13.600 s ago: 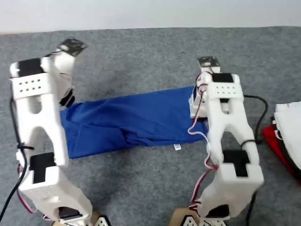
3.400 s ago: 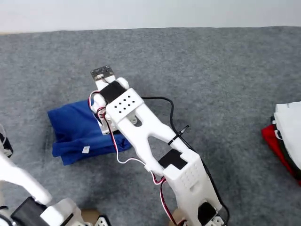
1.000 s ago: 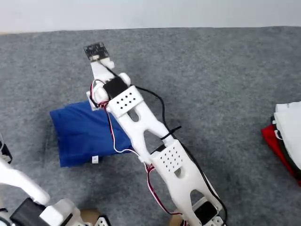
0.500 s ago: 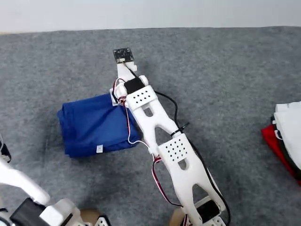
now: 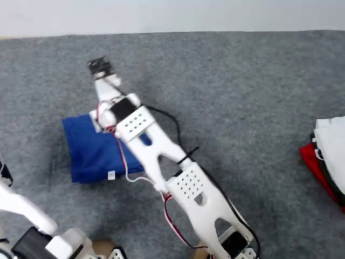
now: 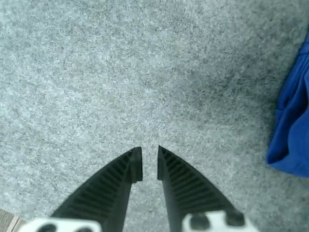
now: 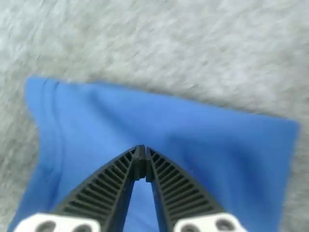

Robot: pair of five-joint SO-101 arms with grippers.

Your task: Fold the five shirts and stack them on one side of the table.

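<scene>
The right arm (image 5: 161, 162) hid part of the folded blue shirt (image 5: 89, 151), a tidy rectangle on the grey carpet (image 5: 242, 81) at the left. Over it, the right gripper (image 7: 140, 164) was pinched together. The left gripper (image 6: 150, 164) stood slightly parted, holding nothing.

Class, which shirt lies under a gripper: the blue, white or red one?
The folded blue shirt, beneath the right gripper; the white shirt and red shirt lie piled apart from both arms.

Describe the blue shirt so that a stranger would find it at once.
On the grey carpeted table, look at the left half, far from the pile of shirts at the right edge. The blue shirt lies there folded into a rectangle beneath the right hand; it is the only blue thing and lies alone.
</scene>
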